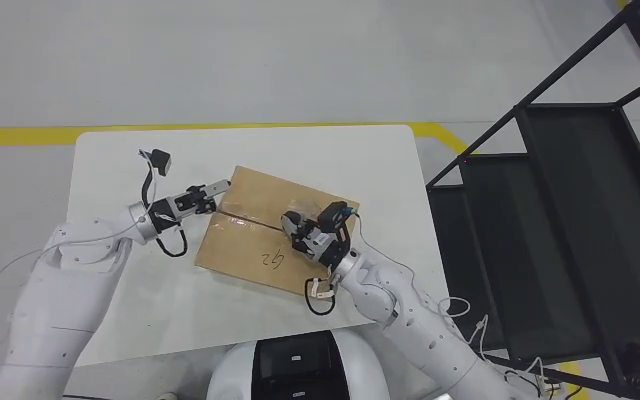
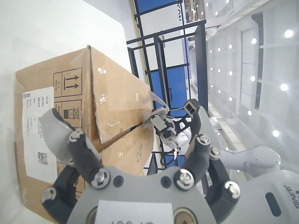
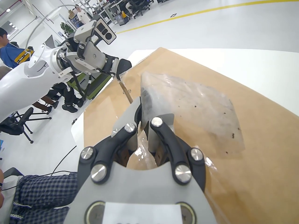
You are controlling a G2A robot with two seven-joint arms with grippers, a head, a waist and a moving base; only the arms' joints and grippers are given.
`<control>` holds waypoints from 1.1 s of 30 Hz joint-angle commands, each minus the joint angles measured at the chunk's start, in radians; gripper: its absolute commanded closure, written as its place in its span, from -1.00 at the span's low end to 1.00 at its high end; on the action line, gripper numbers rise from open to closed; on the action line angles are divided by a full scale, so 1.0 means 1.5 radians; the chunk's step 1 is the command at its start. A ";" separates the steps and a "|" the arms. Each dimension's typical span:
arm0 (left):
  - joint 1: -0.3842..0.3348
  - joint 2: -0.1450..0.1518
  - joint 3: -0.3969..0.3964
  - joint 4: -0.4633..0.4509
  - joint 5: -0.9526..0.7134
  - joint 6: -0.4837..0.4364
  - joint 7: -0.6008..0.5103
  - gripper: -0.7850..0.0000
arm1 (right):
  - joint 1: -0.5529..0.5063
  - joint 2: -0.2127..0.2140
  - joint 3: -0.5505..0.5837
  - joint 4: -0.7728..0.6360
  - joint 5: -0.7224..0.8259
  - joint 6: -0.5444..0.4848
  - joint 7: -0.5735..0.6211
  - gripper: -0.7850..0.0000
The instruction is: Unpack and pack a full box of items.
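Top view: a cardboard box (image 1: pixel 262 238) sits on the table (image 1: pixel 120 165). The right gripper (image 3: pixel 146 117) pinches clear tape (image 3: pixel 193 108); the left gripper (image 1: pixel 222 187) is spread wide at the box's end.

You've got bright, even light here, coming from rows of ceiling spots (image 2: pixel 284 87). The box (image 1: pixel 250 250) barely throws a shadow, its clear tape (image 2: pixel 102 99) glints, and both wrist views bow at the edges.
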 commanded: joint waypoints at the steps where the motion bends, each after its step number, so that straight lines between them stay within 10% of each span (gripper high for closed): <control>1: 0.002 0.001 -0.006 0.001 -0.006 0.000 -0.003 -1.00 | -0.001 0.000 -0.002 -0.002 -0.005 0.005 0.008 0.70; 2: 0.002 0.001 -0.008 0.001 -0.006 -0.001 -0.004 -1.00 | -0.001 -0.001 -0.004 -0.003 -0.008 0.007 0.013 0.08; 3: 0.003 0.001 -0.011 0.002 -0.009 -0.001 -0.005 -1.00 | -0.002 -0.001 -0.005 -0.004 -0.008 0.008 0.015 -1.00; 33: 0.058 0.021 -0.150 0.033 -0.083 -0.015 -0.003 -1.00 | 0.092 -0.030 -0.065 0.022 0.210 -0.055 0.168 -1.00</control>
